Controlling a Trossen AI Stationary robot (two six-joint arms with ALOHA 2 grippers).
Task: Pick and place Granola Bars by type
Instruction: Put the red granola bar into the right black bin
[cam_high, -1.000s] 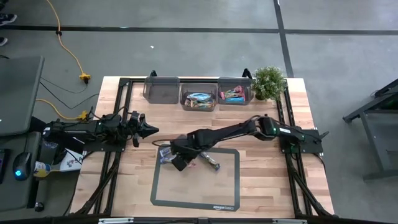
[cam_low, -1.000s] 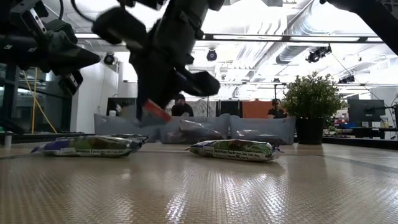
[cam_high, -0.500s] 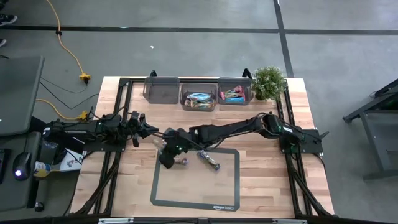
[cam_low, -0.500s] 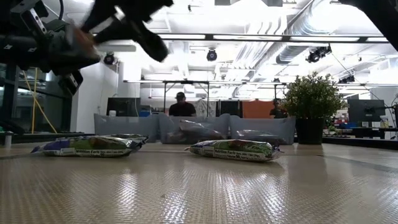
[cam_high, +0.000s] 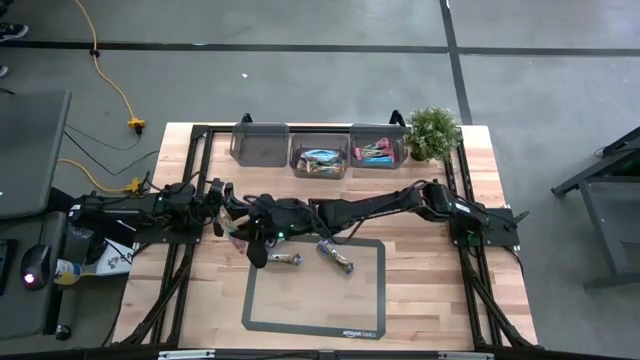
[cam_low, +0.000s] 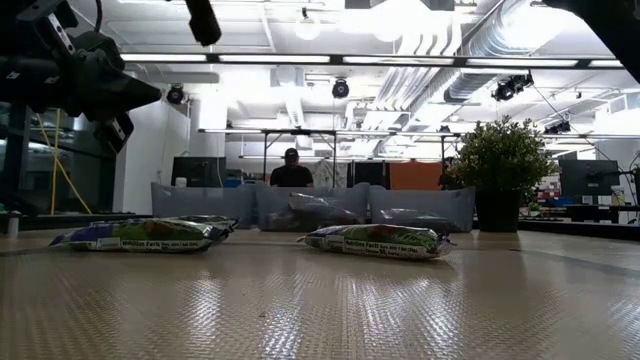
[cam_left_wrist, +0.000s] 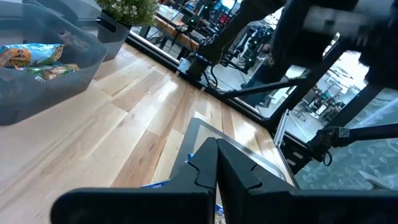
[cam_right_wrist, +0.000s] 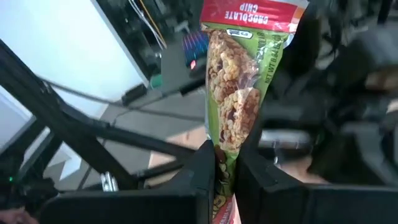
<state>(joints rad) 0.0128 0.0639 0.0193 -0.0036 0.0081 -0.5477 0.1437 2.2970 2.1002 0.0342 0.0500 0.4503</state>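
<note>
My right gripper (cam_right_wrist: 225, 163) is clenched on a Chocolate Chip granola bar (cam_right_wrist: 239, 93), held up over the table's left side, close to my left gripper (cam_high: 228, 207), which is pinched together and empty. Risk: the arms clip, or the bar slips from its end-only grip.

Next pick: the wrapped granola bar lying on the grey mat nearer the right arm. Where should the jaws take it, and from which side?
Take the foil-wrapped granola bar across its narrow middle, coming straight down. It lies flat and diagonal on the grey mat, long sides clear.
</note>
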